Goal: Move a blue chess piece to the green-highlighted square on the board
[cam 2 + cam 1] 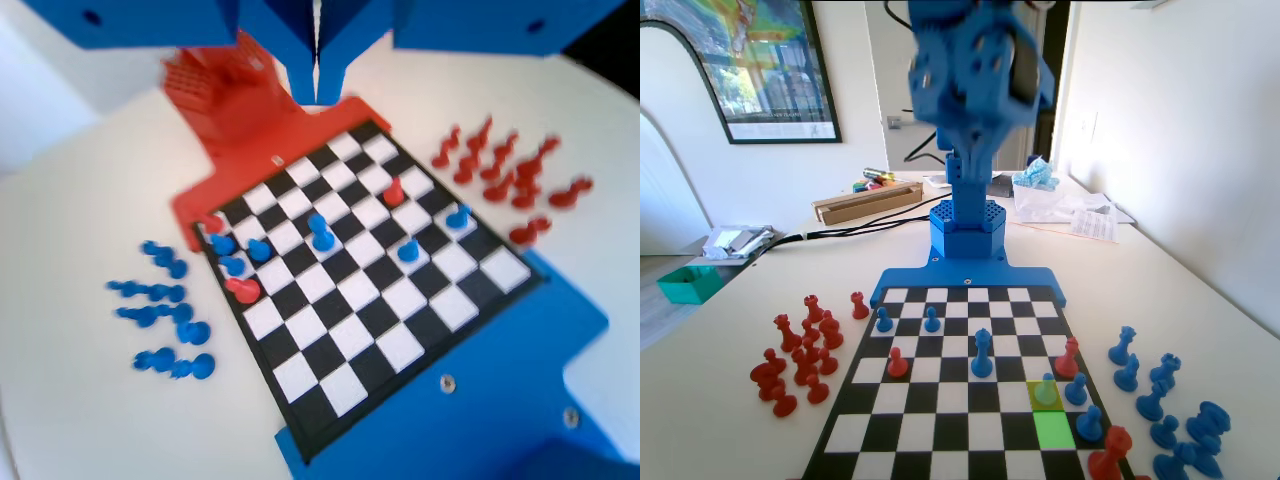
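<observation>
The pale teal pawn (1045, 391) stands on a yellow-olive square near the board's right edge in the fixed view. The green-highlighted square (1053, 430) lies directly in front of it, one row nearer the camera, and is bare. The board (940, 400) carries several other blue and red pieces. My gripper (317, 92) hangs high above the board (400, 345) in the blurred wrist view. Its jaws are pressed together with nothing between them. In the fixed view the blue arm (975, 70) is folded up high at the far end, well away from the pawn.
Close to the pawn stand deeper-blue pawns (1076, 388) (1089, 423) and red pieces (1070, 357) (1110, 455). A taller blue piece (982, 353) is mid-board. Captured red pieces (800, 350) cluster left of the board and blue ones (1170, 420) right of it.
</observation>
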